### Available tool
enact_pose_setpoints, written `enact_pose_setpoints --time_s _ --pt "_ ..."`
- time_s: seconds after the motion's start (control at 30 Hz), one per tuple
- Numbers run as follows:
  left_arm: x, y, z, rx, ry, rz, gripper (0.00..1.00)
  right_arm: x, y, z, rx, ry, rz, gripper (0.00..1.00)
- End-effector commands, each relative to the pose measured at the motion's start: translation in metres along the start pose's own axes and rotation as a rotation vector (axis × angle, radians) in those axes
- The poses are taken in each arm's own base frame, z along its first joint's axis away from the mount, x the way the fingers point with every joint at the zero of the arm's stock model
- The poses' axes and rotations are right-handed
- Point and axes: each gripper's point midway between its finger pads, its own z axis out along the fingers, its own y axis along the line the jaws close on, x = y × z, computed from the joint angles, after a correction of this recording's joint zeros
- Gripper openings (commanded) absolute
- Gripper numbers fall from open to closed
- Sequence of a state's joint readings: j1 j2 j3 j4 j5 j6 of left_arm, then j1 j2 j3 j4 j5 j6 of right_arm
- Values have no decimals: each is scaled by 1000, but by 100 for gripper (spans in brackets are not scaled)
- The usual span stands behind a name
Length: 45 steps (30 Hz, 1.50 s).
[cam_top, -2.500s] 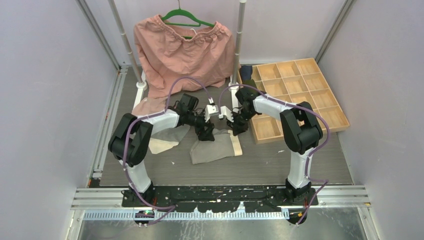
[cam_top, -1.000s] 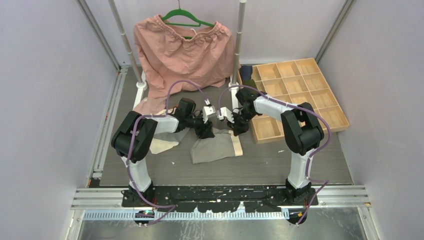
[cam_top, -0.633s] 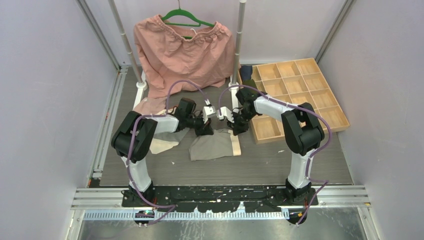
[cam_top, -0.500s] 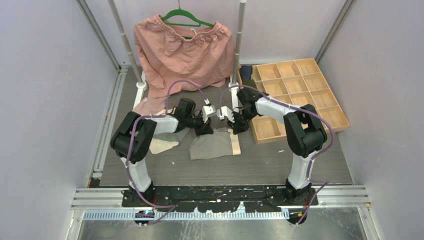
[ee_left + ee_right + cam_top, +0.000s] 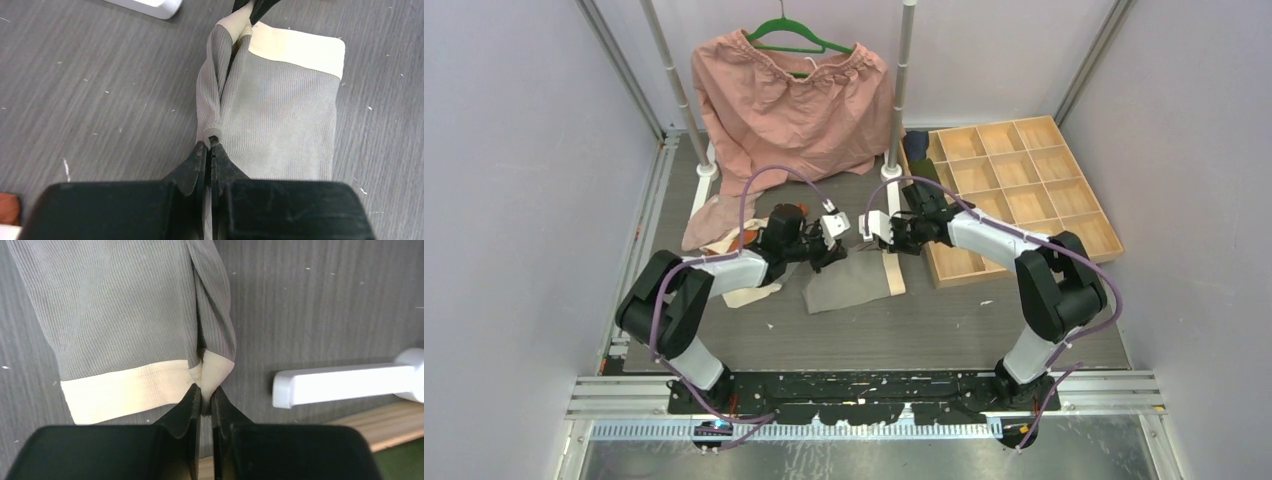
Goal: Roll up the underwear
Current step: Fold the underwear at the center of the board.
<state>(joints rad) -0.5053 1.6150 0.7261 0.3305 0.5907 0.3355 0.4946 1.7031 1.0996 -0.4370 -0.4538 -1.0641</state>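
I have the grey underwear (image 5: pixel 849 287) lying flat on the table (image 5: pixel 964 330) at centre, between the two arms, with its cream waistband (image 5: pixel 892 272) at the right end. Its long axis runs left to right, from one claw to the other. The left gripper (image 5: pixel 210 146) is pressed together on the rolled hem at the far left corner. The right gripper (image 5: pixel 205 392) is pinching the far corner of the waistband. Both hold the same far edge, raised into a narrow fold, and the body of the cloth lies from them toward the arm bases. I judge that the next move is to carry that edge toward the bases, both arms level, to start the roll. Room: bare table on the near side; the white post foot (image 5: pixel 340 382) just beyond the right gripper; the wooden tray (image 5: pixel 1024 200) near on the right, apart from the waistband; a pile of grey, orange and pink clothes with cream bands (image 5: pixel 749 290) near on the left.
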Motion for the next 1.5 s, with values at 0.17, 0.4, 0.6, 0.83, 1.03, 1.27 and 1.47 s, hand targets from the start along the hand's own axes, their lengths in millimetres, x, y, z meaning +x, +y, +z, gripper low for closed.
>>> enact_pose_setpoints --time_s 0.17,0.4,0.6,0.83,1.03,1.27,1.47 --pt "-21 -14 -11 -127 -27 192 1 -16 -21 -17 244 12 -177 1" --pt "-20 -24 -25 -187 -52 215 0 -22 -20 -25 374 11 -247 1" --pt "-17 -35 -30 -170 -60 205 0 -23 -11 -32 415 19 -288 1" --pt "-12 -53 -31 -138 -53 227 0 -23 8 -40 425 44 -351 1" --pt "-18 -52 -37 -197 -80 242 1 -28 -1 -49 557 64 -376 1" --pt "-26 -39 -41 -265 -77 235 1 -16 1 -50 548 132 -388 1" --pt "-26 -34 -56 -307 -20 269 0 -8 -1 -62 556 177 -393 1"
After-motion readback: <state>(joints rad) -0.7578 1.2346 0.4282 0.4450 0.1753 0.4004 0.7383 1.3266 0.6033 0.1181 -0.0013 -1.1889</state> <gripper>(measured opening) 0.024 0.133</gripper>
